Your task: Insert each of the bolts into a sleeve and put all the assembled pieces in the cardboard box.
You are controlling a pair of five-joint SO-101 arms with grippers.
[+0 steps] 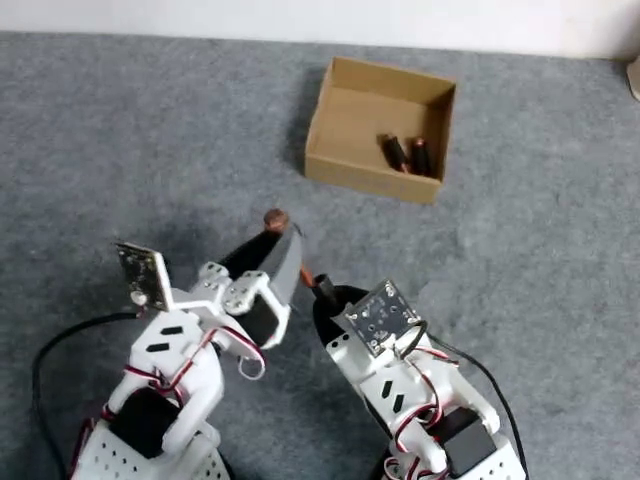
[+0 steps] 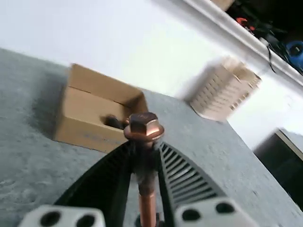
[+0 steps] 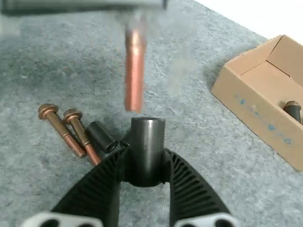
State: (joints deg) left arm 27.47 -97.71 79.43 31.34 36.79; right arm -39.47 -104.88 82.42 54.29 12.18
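Holding copper-coloured hex-head bolt (image 2: 144, 128) in left gripper (image 2: 144, 161), tip just above upright black cylindrical sleeve (image 3: 147, 142) pinched in right gripper (image 3: 147, 165).

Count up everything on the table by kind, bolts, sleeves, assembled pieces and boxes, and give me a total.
Bolts, not yet inserted: 3
Sleeves, empty: 3
Assembled pieces: 2
Cardboard box: 1
Total: 9
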